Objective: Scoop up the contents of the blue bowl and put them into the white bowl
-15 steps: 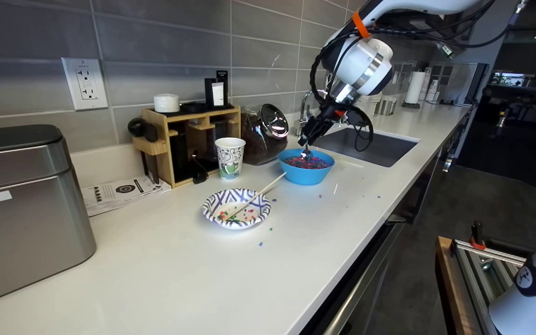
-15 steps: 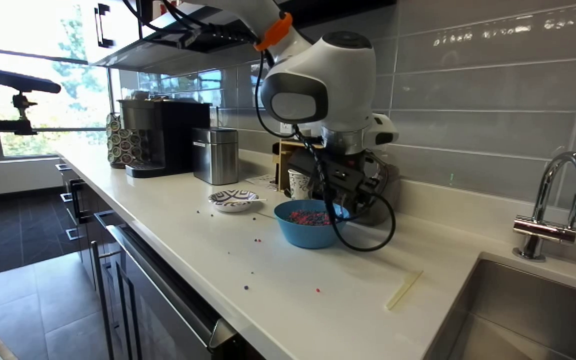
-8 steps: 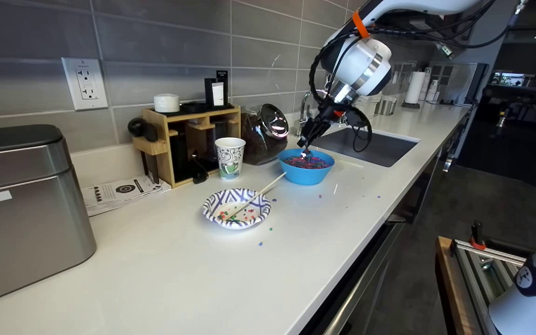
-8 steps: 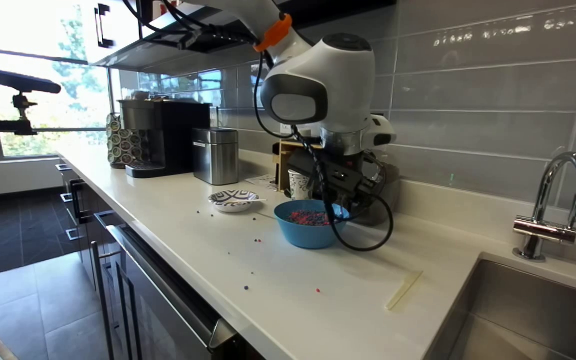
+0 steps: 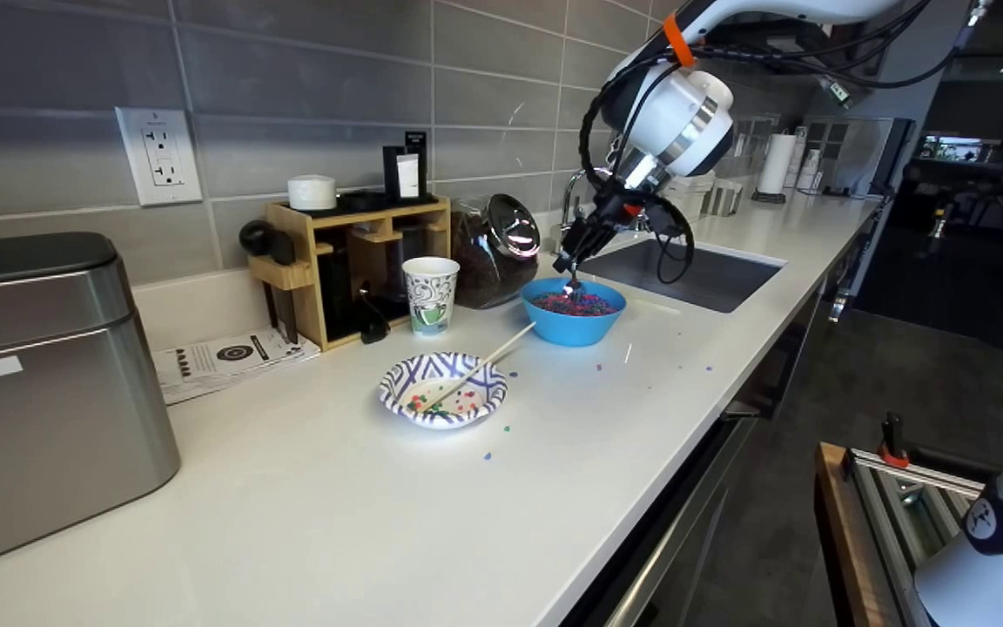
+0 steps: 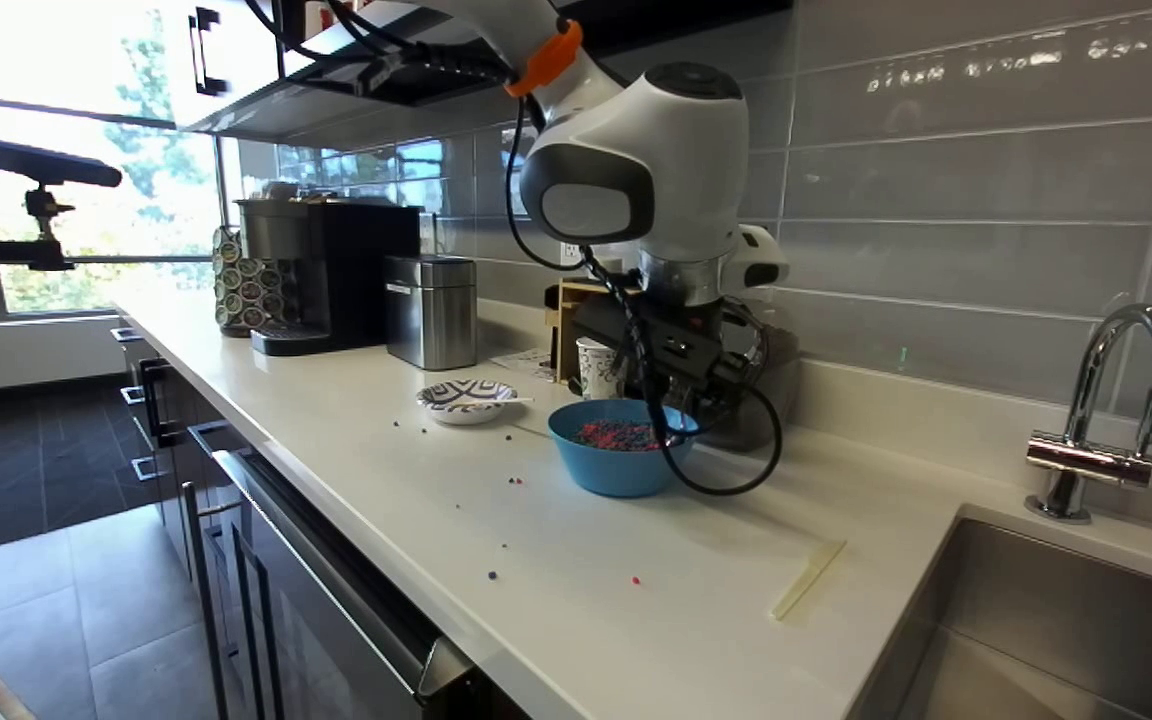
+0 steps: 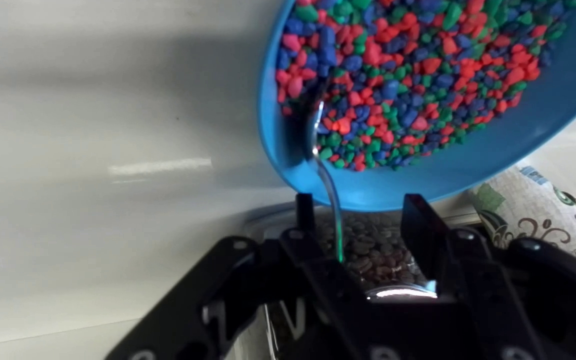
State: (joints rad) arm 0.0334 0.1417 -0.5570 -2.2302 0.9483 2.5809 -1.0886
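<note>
- Wrist view: the gripper (image 7: 358, 204) is over the rim of the blue bowl (image 7: 368, 194), fingers apart with a clear gap, gripping nothing
- Between the fingers runs a metal utensil (image 7: 315, 150), space seen on either side, its lower end among the contents (image 7: 418, 100), red, green and blue, inside the blue bowl
- Near the blue bowl, in both exterior views: the white bowl (image 5: 442, 421), a few bits (image 5: 417, 403) inside, a pale stick (image 5: 481, 367) lying over its rim toward the blue bowl
- Also near the blue bowl: a paper cup (image 5: 430, 296)

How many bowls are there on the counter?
2: the blue bowl is nearer the sink, and the white bowl with blue patterns is nearer the metal bin. The arm could hide others.
</note>
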